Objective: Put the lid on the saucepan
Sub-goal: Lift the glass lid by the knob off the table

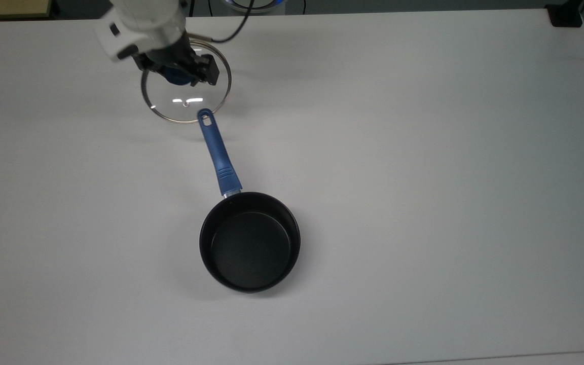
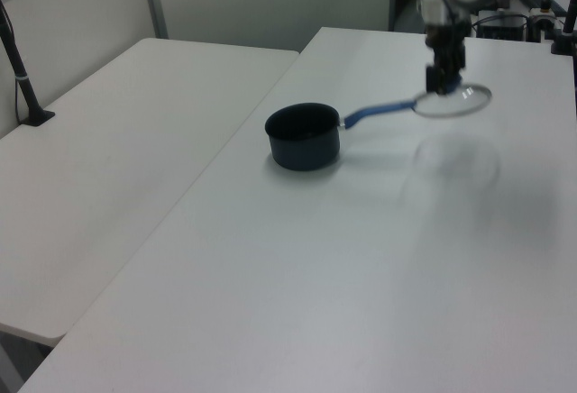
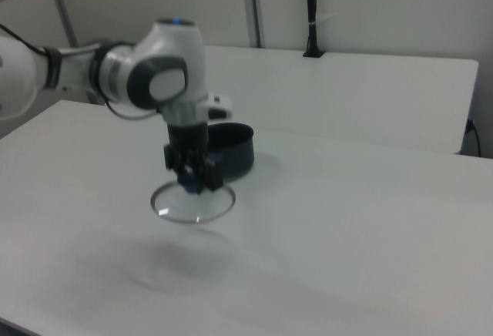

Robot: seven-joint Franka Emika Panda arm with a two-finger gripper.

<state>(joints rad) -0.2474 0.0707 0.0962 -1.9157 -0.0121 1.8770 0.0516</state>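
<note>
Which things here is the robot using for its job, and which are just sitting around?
For the job:
- lid, held by the tool
- saucepan

Just there:
- table
- black cable
- black post

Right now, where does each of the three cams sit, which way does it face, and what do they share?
Top view: overhead, looking down on the table; wrist and gripper at upper left.
Left view: low, past the table's end, facing the saucepan; arm at upper right.
Right view: opposite side, arm in front, saucepan behind.
Shared by all: the lid lifted, held by its knob.
</note>
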